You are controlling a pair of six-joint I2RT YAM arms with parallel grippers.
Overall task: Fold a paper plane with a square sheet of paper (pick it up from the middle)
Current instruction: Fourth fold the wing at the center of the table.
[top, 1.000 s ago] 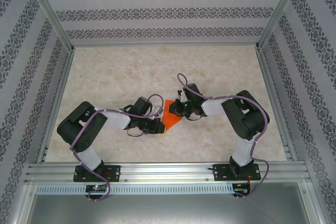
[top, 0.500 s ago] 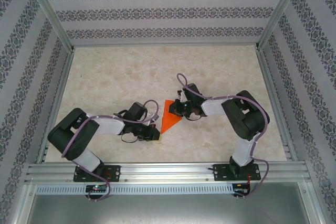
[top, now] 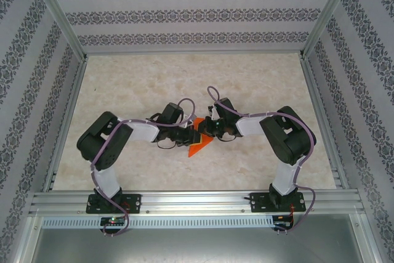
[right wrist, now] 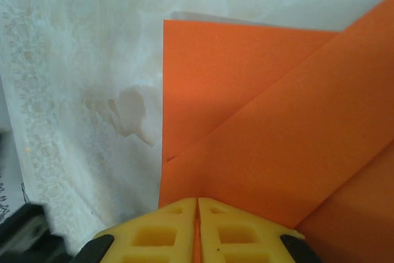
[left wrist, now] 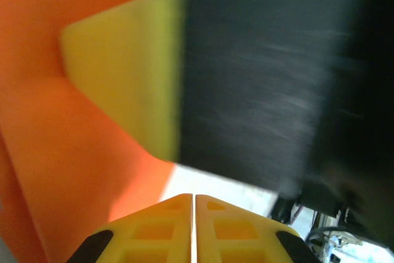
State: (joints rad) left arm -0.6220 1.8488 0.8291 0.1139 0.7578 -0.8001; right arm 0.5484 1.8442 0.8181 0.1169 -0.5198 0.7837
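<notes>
**A:** What is on the tabletop (top: pixel 154 84)?

**B:** It is a pale, marbled tabletop inside a patterned enclosure; two arms reach in from the near edge and meet at its middle; between them lies the orange paper (top: pixel 197 147), a small wedge with its tip pointing near.

**A:** What are the jaws doing?

**B:** The right arm (top: pixel 258 124) comes in from the right; its wrist view shows the right jaws pressed together with a sliver of orange in the seam, so they pinch the paper's edge. The left arm (top: pixel 138 130) comes in from the left; the left jaws are closed too, yellow tips meeting, with orange paper close on their left; whether any paper sits between them I cannot tell. A blurred yellow-and-black shape, probably the other arm's tip, crosses just beyond.

**A:** How far along is the plane?

**B:** Partway, I judge; the sheet is not a flat square. The right wrist view shows a slanted flap lying over a lower layer, with another layer at the right corner; so some diagonal folds are in. It does not yet read as a narrow dart with a centre crease; narrowing the wings and closing along the middle look undone.
</notes>
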